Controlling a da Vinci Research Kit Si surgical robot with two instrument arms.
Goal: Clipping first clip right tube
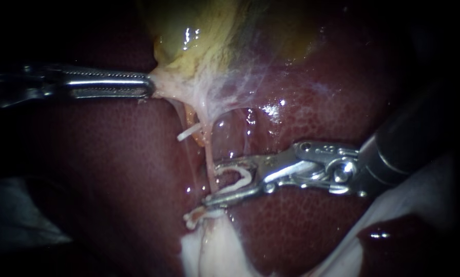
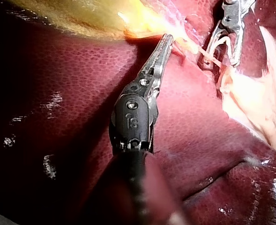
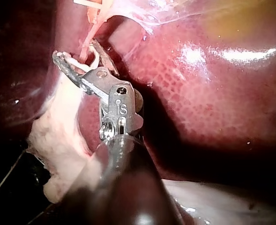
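The right instrument's [image 1: 212, 182] jaws are standing well apart and carrying an open white clip [image 1: 244, 177], one leg lying along each jaw, so both jaws are touching it. The right tube [image 1: 208, 149], a thin pink strand, is running down between the jaw tips and through the mouth of the clip (the right wrist view shows it dropping in between the two jaws [image 3: 77, 51] from ahead). The clip's legs are apart around the tube, not pressed together. Just beyond the tips, the tube is meeting a lump of pale, ragged tissue [image 1: 209, 246] lying on the liver [image 1: 112, 164].

The left instrument's [image 1: 150, 85] jaws are lying closed on the pale lower end of the gallbladder [image 1: 199, 31], gripping it from both sides, and thin whitish webbing is stretching from that grip across towards the tube. In the left wrist view the same slim jaws [image 2: 168, 37] are biting into the pale tissue, with the yellowish gallbladder beside them and the right instrument ahead, well apart.

Beside the tube, on the side nearer the left instrument, a small white piece [image 1: 187, 134] is sticking out; what it is cannot be told. Dark red, glistening liver is lying under both instruments and filling the space around them.
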